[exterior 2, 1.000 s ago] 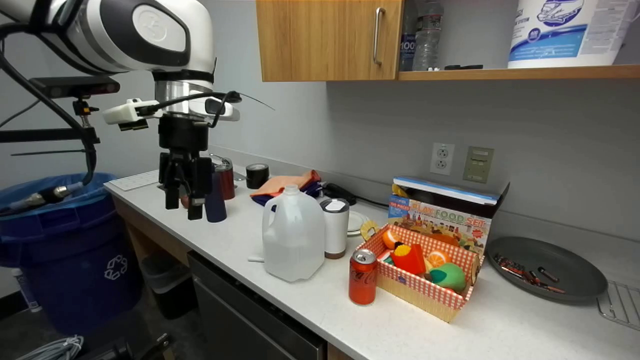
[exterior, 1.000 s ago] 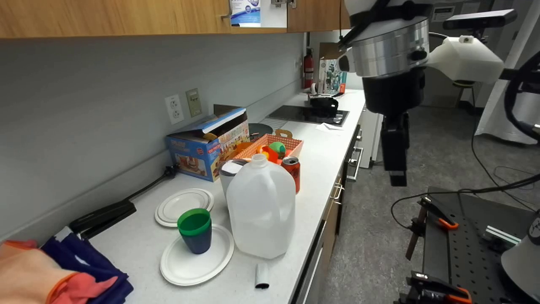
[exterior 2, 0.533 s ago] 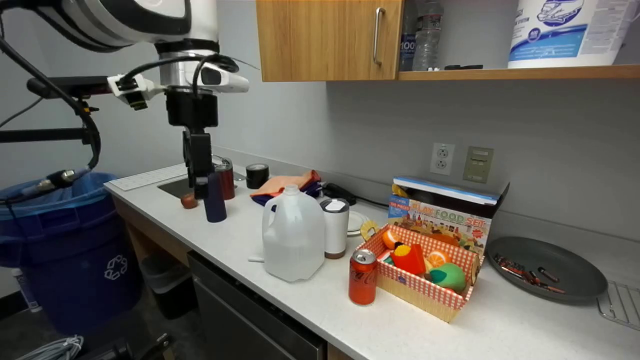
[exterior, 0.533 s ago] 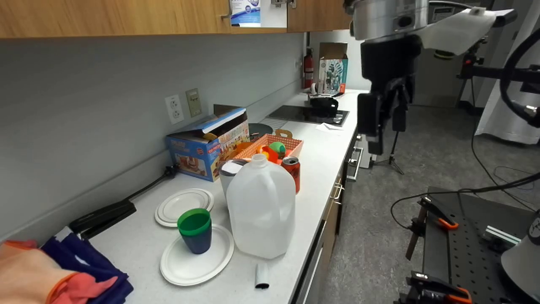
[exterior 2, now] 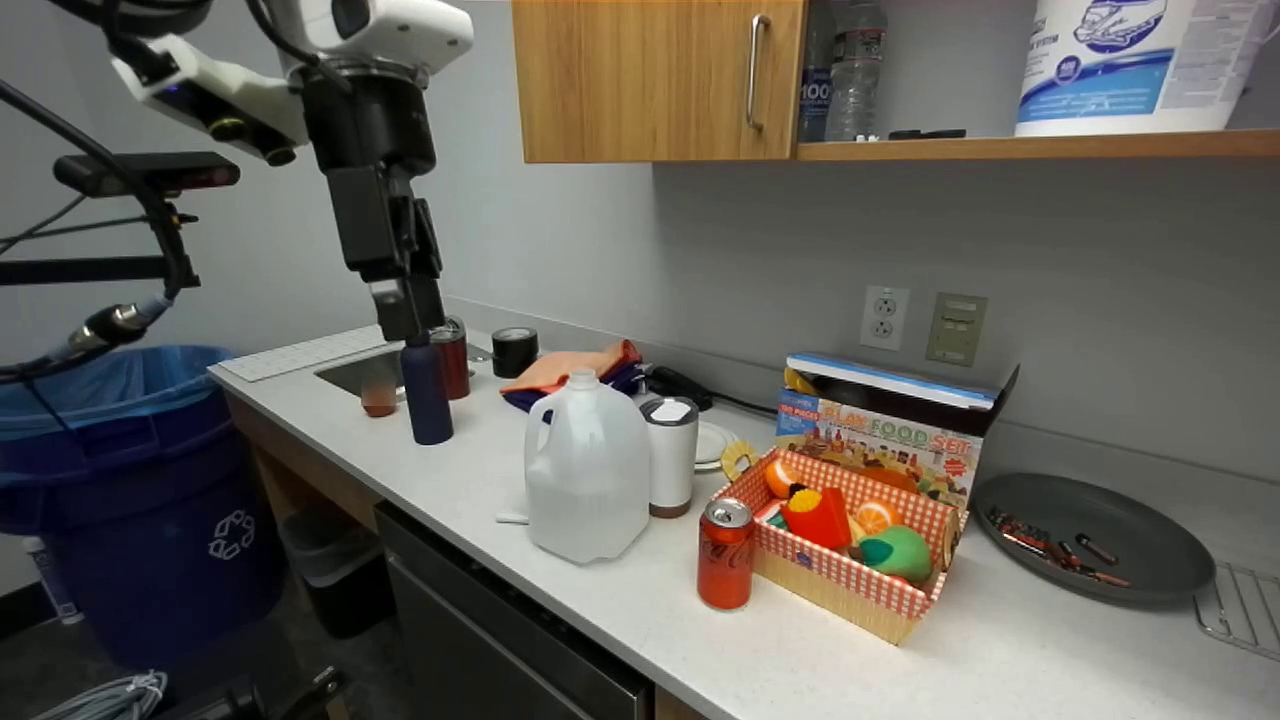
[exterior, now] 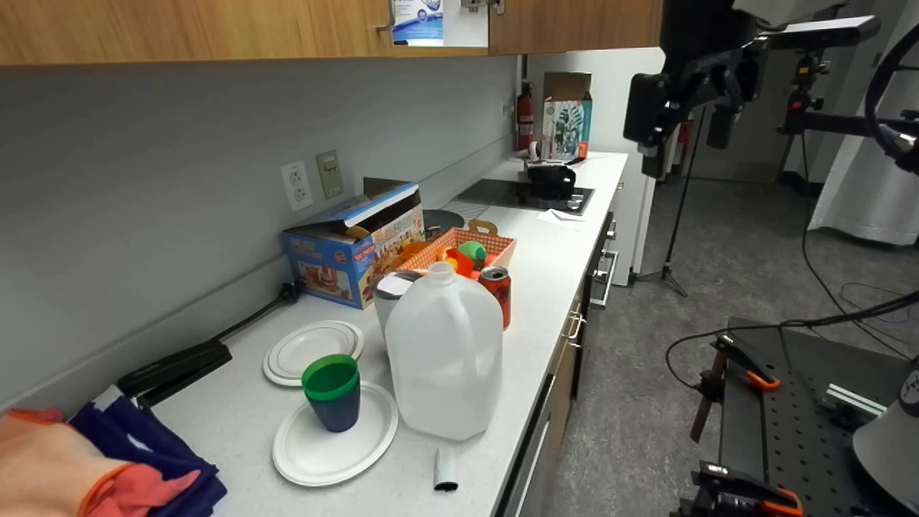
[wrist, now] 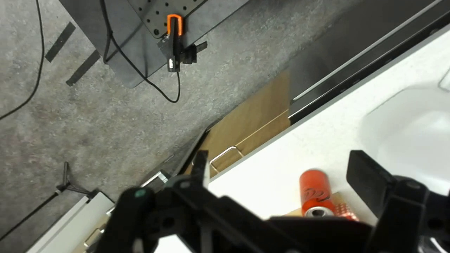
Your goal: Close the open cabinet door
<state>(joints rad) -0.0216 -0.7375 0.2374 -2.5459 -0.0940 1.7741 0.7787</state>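
The cabinet door (exterior: 574,25) is a light-brown wood-grain panel. It stands swung open on the hinge side (exterior: 477,4) of the wall cabinet opening in an exterior view. Its far edge runs behind my arm and its handle is not visible. A neighbouring shut door (exterior 2: 660,85) with a metal bar handle (exterior 2: 755,72) sits left of the open shelf. My gripper (exterior: 686,154) hangs below the door's height, apart from it, tilted, over the counter's front side. In the wrist view the gripper (wrist: 279,154) is open with nothing between its fingers (wrist: 369,179).
A clear plastic jug (exterior 2: 588,470), a red can (exterior 2: 726,555), a checkered basket (exterior 2: 835,545) and a box (exterior: 355,244) stand on the counter (exterior 2: 820,670). A bucket (exterior 2: 1140,70) and bottles (exterior 2: 856,70) stand on the open shelf. A camera mount (exterior: 818,32) is behind the arm.
My gripper has risen, turned and tilted. More of the open door shows beside the arm in an exterior view. The door and the counter objects look unmoved.
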